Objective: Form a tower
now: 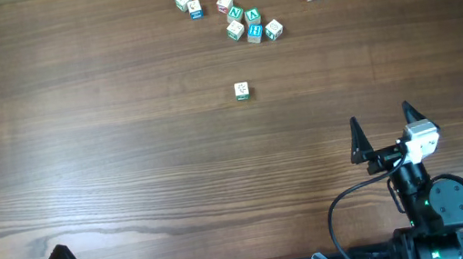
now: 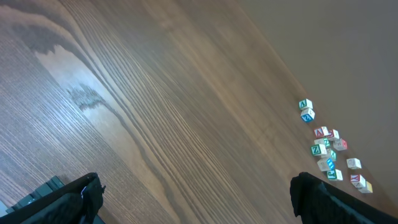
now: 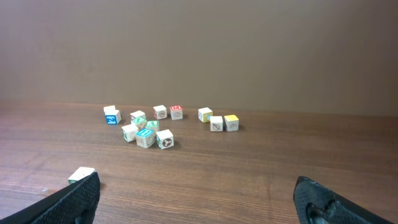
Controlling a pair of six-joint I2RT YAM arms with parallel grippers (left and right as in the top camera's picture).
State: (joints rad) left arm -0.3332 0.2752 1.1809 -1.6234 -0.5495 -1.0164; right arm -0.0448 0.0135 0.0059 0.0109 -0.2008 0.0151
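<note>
- I am holding my left hand (image 2: 196, 193) high at the near-left corner of the desk (image 1: 124, 146). Its fingers are spread wide with nothing between them.
- I am not seeing a tower anywhere; as far as I can tell, every cube is lying loose on the wood, so the tower has yet to be started.
- I am looking at a lone cube (image 1: 242, 91) sitting by itself near the middle of the desk, well apart from the rest. It is resting flat and roughly square to the desk edge. Being a cube, it has no long axis to line up with.
- I am seeing the cluster of cubes (image 1: 252, 9) strung out along the far side, its spread running left to right. Some cubes are touching and others are just beside each other.
- I am hovering my right hand (image 1: 382, 121) at the near right, its fingers wide, empty and pointing toward the far side.
- I am judging that the lone cube lies ahead and to the left of my right hand, and that this hand is clearly nearer than my left. The column's long axis will be running straight up from the desk.
</note>
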